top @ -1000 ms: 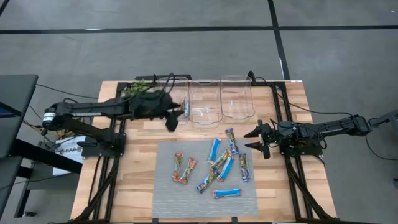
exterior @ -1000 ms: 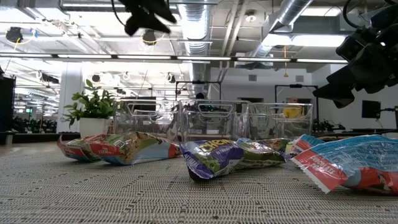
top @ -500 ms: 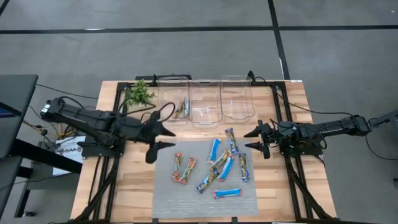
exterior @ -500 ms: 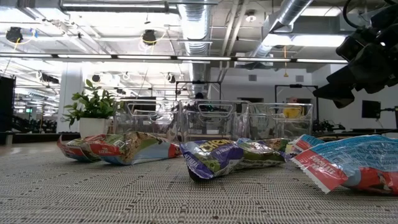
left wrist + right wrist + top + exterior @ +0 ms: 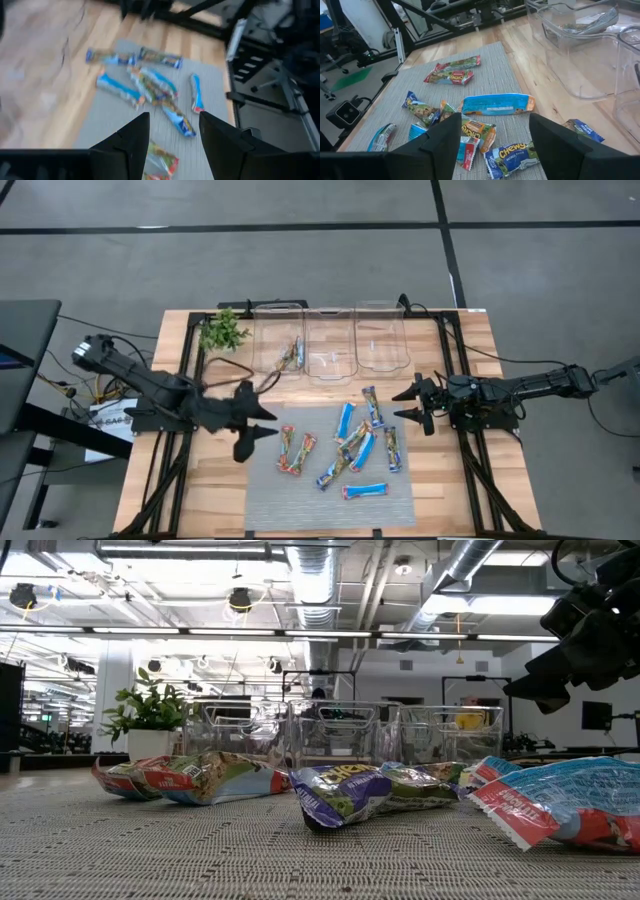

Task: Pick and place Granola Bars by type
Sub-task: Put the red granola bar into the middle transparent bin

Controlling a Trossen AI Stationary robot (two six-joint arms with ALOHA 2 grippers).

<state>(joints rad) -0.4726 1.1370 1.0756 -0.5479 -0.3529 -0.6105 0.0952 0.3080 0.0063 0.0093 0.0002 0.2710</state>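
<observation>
Several granola bars lie loose on the grey mat (image 5: 330, 515). Two multicoloured bars (image 5: 295, 451) are at its left. A mixed cluster of blue-and-white and multicoloured bars (image 5: 358, 445) is at its right, also in the right wrist view (image 5: 470, 135). Two bars lie in the left clear bin (image 5: 270, 330). My left gripper (image 5: 256, 430) hovers open just left of the two multicoloured bars; in its wrist view the gripper (image 5: 172, 150) has one of them (image 5: 160, 164) showing between the fingers. My right gripper (image 5: 410, 405) waits open at the mat's right edge.
Three clear bins stand in a row at the far edge: left, middle (image 5: 332, 345) and right (image 5: 382, 340). A green potted plant stands left of them. Bare wood (image 5: 215, 480) borders the mat on both sides. Dark frame rails run along the table's left and right.
My left gripper has drawn back from the left bin toward the near edge and now hovers beside the two multicoloured bars at the mat's left. The bar that was at its fingers over the bin now lies inside the left bin.
</observation>
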